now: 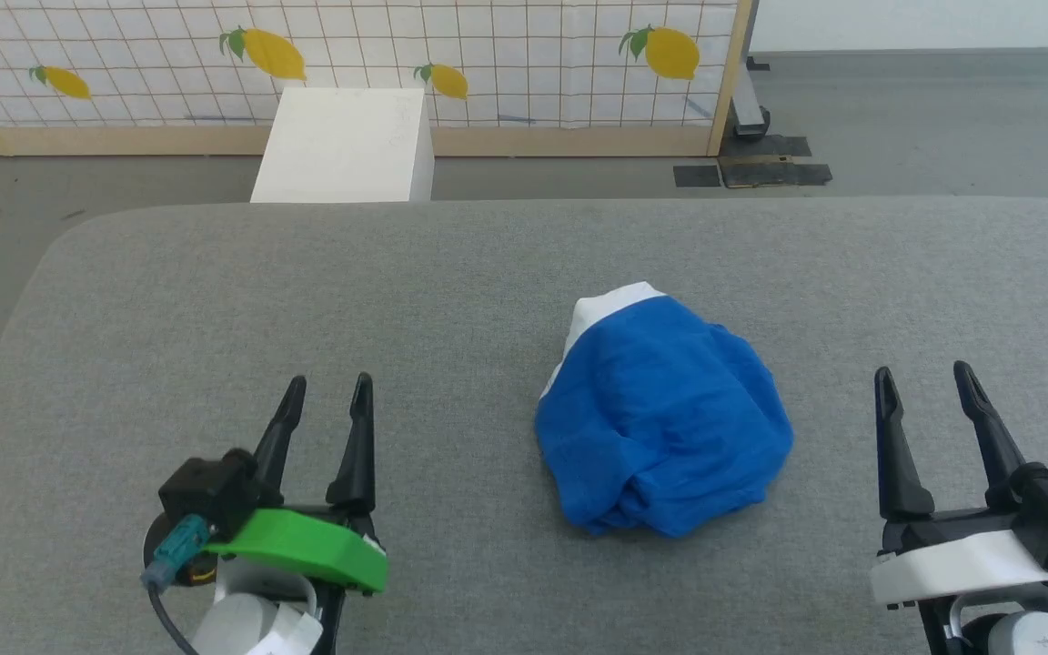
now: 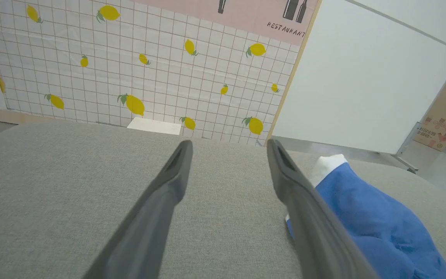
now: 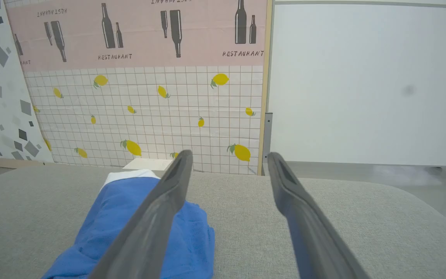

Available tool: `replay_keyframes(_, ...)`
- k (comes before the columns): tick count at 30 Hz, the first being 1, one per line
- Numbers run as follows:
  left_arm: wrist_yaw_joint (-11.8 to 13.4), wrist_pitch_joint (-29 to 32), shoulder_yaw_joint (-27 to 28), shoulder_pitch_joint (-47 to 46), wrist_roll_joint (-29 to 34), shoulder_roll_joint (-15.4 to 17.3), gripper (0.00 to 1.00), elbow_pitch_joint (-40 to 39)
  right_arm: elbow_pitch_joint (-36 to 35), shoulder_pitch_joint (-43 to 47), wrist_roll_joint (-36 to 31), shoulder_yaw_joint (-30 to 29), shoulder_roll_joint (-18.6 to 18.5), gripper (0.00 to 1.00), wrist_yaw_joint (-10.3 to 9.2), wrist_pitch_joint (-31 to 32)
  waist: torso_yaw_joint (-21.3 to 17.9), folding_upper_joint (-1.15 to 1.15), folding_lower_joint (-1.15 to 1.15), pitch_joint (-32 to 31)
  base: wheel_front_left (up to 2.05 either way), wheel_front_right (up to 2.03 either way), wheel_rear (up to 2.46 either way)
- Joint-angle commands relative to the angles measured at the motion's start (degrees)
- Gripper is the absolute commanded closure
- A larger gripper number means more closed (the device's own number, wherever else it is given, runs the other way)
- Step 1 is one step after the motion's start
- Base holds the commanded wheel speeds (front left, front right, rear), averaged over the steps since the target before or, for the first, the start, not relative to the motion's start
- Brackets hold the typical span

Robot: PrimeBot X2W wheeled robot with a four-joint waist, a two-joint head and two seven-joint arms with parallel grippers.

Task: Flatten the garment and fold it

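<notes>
The garment (image 1: 665, 418) lies bunched in a blue heap on the grey counter (image 1: 306, 291), with a white band showing at its 11 o'clock edge. The left claw (image 1: 329, 380) sits at the heap's 9 o'clock and the right claw (image 1: 922, 370) at its 3 o'clock. Both are clear of the cloth and released, fingers spread with nothing between them. A white box (image 1: 342, 146) stands beyond the counter's far edge, toward 11 o'clock.
</notes>
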Motion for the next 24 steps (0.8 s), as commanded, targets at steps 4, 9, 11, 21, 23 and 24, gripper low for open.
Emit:
replay_keyframes(4, -0.82, -0.21, 0.89, 2.00, 1.40, -0.68, 0.00, -1.12, 0.13, 1.07, -0.57, 0.25, 0.01, 0.00, -0.08, -0.34, 0.18, 0.00, 0.00, -0.04, 0.00, 0.00, 0.00)
replay_keyframes(9, -1.06, -0.21, 1.61, 2.64, 2.01, -1.31, 0.00, -1.44, 0.37, 1.26, -0.79, 0.43, 0.01, 0.00, -0.08, -0.34, 0.28, 0.00, 0.00, -0.09, 0.00, 0.00, 0.00)
replay_keyframes(11, -1.12, -0.21, 1.74, 2.77, 2.28, -1.50, 0.00, -1.41, 0.46, 1.20, -0.77, 0.50, 0.01, 0.00, -0.08, -0.34, 0.27, 0.00, 0.00, -0.10, 0.00, 0.00, 0.00)
replay_keyframes(21, -1.24, -0.21, 2.03, 2.73, 3.18, -2.02, 0.00, -0.70, 0.56, 1.15, -0.44, 0.70, 0.01, 0.00, -0.08, -0.34, 0.35, 0.00, 0.00, -0.14, 0.00, 0.00, 0.00)
replay_keyframes(23, -1.24, -0.21, 2.01, 2.75, 3.14, -2.09, 0.00, -0.58, 0.61, 1.13, -0.39, 0.79, 0.01, 0.00, -0.08, -0.34, 0.31, 0.00, 0.00, -0.21, 0.00, 0.00, 0.00)
replay_keyframes(24, -1.25, -0.21, 1.95, 2.79, 3.16, -2.11, 0.00, -0.54, 0.62, 1.12, -0.35, 0.82, 0.01, 0.00, -0.08, -0.34, 0.28, 0.00, 0.00, -0.23, 0.00, 0.00, 0.00)
